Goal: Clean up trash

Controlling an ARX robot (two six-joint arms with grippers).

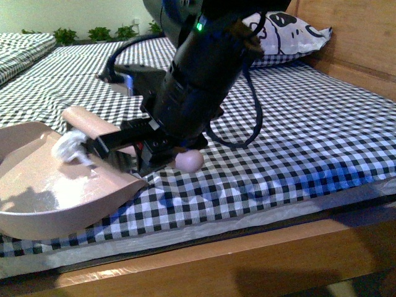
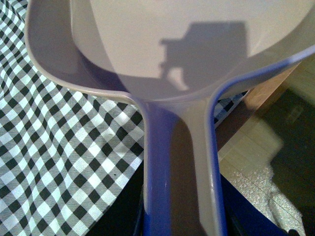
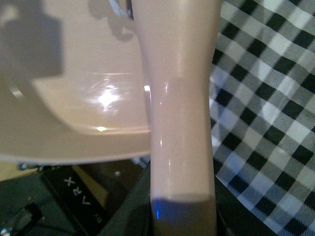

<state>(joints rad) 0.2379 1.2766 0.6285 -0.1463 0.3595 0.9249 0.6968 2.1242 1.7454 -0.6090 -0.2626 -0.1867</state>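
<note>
We sweep the trash into the dustpan (image 1: 37, 185) on the bed; both jaws probably clamp pink handles, fingertips hidden.

Bedroom: wooden bed frame (image 1: 365, 46), checkered sheet (image 1: 309, 124), patterned pillow (image 1: 291, 31), plants (image 1: 99, 32) behind.
</note>
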